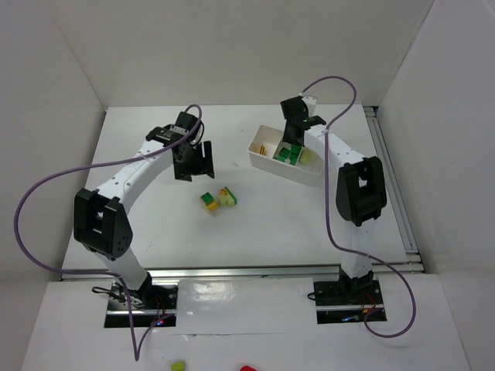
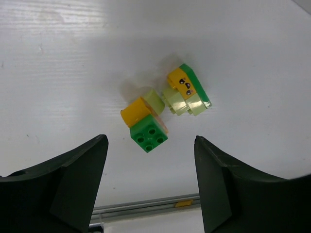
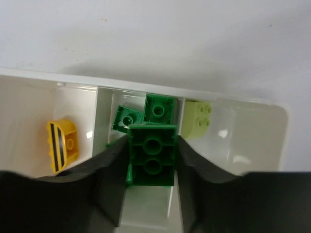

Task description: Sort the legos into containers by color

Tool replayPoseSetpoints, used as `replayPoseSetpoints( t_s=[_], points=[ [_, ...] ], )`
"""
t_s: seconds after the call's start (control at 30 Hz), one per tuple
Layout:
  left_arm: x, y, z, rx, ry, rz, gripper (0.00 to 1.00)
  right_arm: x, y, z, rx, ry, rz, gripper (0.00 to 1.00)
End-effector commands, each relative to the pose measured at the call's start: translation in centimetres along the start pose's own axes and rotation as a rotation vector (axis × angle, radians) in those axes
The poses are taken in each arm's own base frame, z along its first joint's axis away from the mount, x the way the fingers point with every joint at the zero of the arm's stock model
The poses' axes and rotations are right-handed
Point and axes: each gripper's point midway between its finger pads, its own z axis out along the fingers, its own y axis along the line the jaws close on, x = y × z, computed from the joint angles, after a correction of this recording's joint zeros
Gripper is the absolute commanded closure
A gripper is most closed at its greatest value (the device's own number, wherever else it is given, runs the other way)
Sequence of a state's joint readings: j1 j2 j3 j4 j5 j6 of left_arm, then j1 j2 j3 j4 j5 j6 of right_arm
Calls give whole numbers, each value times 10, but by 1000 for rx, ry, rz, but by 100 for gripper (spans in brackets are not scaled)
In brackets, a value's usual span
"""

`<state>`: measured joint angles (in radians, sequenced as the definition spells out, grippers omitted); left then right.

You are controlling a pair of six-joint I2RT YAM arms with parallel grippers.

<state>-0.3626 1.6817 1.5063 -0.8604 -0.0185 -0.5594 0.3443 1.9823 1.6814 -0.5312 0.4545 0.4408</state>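
Observation:
The white tray (image 1: 257, 154) stands at the back right, split into three compartments. My right gripper (image 3: 152, 143) is over its middle compartment, shut on a dark green brick (image 3: 151, 162) that faces me underside up. Below it lie more green bricks (image 3: 158, 109). An orange striped brick (image 3: 62, 145) is in the left compartment and a pale yellow-green brick (image 3: 198, 119) in the right one. My left gripper (image 2: 149, 145) hangs open above the table, just short of a green brick (image 2: 148, 135) joined to an orange one (image 2: 133, 111). A second orange, green and pale cluster (image 2: 187, 92) lies beside them.
The two brick clusters (image 1: 218, 199) lie mid-table between the arms. A metal rail (image 1: 247, 272) runs along the near table edge. White walls enclose the table on three sides. Purple cables loop from both arms.

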Motion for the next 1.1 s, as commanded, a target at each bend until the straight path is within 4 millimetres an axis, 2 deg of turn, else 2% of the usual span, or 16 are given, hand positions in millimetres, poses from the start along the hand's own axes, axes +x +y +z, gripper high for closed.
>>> replayPoseSetpoints(
  t_s=[0.0,0.03,0.07,0.13,0.27,0.37,0.5,0.57,0.63,0.67,0.9,1.07],
  points=[
    [4,8,-11,-48,-12,-74,18,-23,17,2,-49,-46,-11,48],
    [8,7,-11,-50,-1,-66,17,-19,19,6,-54,-34,-16,41],
    [10,9,-9,-63,3,-76,17,-23,20,5,-58,-42,-11,31],
    [15,9,-10,-62,9,-68,17,-28,20,0,-63,-52,-6,27],
    [34,16,-1,-100,57,-76,21,-33,15,-15,-73,-72,4,27],
    [45,18,6,-113,82,-107,26,-39,8,-34,-89,-104,30,27],
    [52,12,8,-96,82,-170,33,-28,6,-34,-96,-75,28,27],
    [54,10,10,-91,87,-208,33,-22,5,-35,-104,-62,23,29],
    [50,6,12,-83,66,-210,24,-21,4,-40,-119,-68,28,29],
    [52,6,15,-90,73,-229,12,-20,6,-40,-130,-63,27,29],
    [39,-13,19,-47,42,-277,13,-13,3,-43,-134,-50,13,29],
    [50,-5,36,-142,91,-332,17,-15,2,-49,-146,-54,17,29]
  ],
)
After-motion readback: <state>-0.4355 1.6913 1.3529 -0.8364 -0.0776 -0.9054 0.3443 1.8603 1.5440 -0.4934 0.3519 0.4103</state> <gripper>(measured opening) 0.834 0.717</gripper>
